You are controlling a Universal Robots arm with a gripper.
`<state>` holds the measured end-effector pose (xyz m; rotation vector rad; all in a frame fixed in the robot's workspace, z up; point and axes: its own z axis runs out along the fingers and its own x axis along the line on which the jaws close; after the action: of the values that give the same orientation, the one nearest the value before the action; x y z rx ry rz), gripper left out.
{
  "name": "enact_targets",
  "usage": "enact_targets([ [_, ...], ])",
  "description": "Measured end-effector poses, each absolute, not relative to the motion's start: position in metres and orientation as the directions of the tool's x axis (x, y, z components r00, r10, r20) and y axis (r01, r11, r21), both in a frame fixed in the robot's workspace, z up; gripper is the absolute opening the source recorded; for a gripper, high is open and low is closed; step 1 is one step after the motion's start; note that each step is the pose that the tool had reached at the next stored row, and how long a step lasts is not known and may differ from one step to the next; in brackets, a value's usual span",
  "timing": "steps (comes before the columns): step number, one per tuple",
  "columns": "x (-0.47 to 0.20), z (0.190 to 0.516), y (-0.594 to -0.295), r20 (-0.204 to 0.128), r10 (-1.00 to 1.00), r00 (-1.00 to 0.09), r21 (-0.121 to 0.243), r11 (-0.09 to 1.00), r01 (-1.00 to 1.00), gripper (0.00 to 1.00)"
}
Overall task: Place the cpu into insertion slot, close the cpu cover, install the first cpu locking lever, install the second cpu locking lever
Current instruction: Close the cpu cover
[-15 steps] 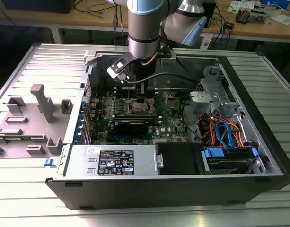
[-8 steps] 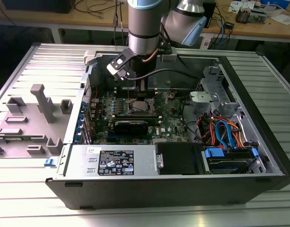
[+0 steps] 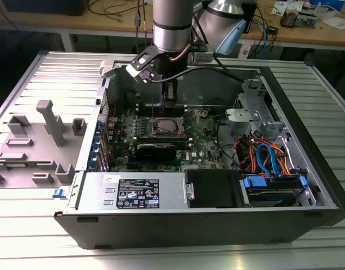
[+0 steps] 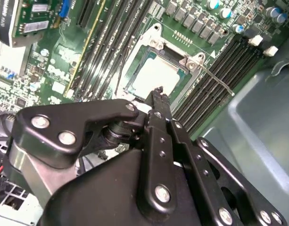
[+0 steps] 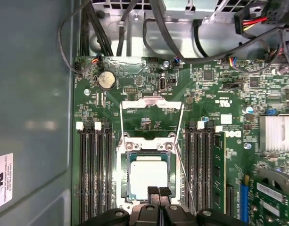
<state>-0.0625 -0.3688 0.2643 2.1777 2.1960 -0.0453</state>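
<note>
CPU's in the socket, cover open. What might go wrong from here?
1. The pincer tips sit right over the cpu edge; a downward nudge might tilt it in the insertion slot.
2. The cpu cover stands open beside the slot, and a thin locking lever lies loose beside the memory slots; the arm may snag either.

The arm's silver-grey cylindrical metal wrist segment [image 3: 172, 25] ends in a dark band. Behind it, a pale blue plastic joint cap [image 3: 235, 35] sits on a grey housing. A black angular bracket [image 3: 142, 63] with a bright edge juts from the wrist's side, perhaps a camera mount. The black metal linkage gripper [image 4: 157, 93] is built of flat, round-ended bars pinned with silver round-headed screws [image 4: 67, 137]. Its narrow black fingertips [image 5: 153, 192] look ribbed.
</note>
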Motion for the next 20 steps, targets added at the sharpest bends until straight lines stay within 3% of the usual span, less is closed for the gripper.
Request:
enact_targets([
  [20,-0.016,0.264,-0.368,-0.063,0.998,-0.008,0.013,0.009,1.000,0.11],
])
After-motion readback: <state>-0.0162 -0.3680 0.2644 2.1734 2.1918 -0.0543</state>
